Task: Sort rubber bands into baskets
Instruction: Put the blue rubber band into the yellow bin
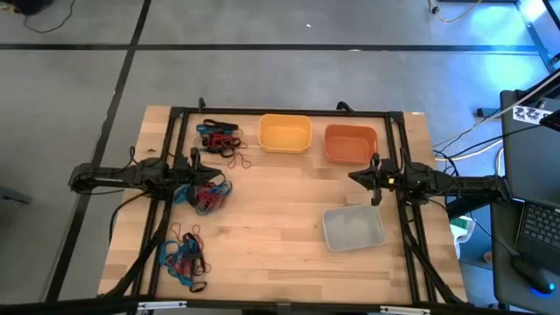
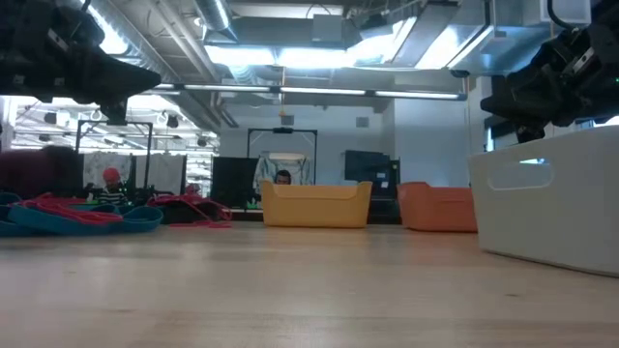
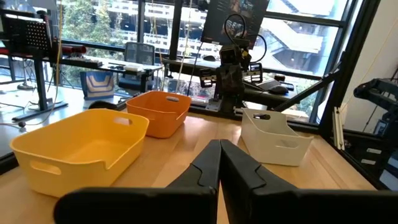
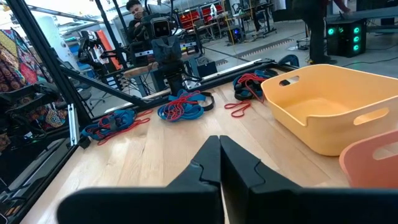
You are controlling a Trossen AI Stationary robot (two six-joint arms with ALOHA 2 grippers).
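Observation:
Three heaps of blue, red and black rubber bands lie on the table's left part: a far heap (image 1: pixel 220 137), a middle heap (image 1: pixel 206 196) and a near heap (image 1: pixel 184 256). The yellow basket (image 1: pixel 284 133) and the orange basket (image 1: pixel 350 143) stand side by side at the far edge. The pale grey basket (image 1: pixel 353 227) stands nearer, on the right. My left gripper (image 3: pixel 219 155) hovers level over the middle heap, shut and empty. My right gripper (image 4: pixel 219 152) hovers level between the orange and grey baskets, shut and empty too.
A black frame of rails (image 1: pixel 289 112) runs around the tabletop, with slanting struts at both sides. Bare wood (image 1: pixel 271 227) lies in the table's middle and near part. A laptop (image 1: pixel 534 227) stands beyond the right edge. People show in the room behind.

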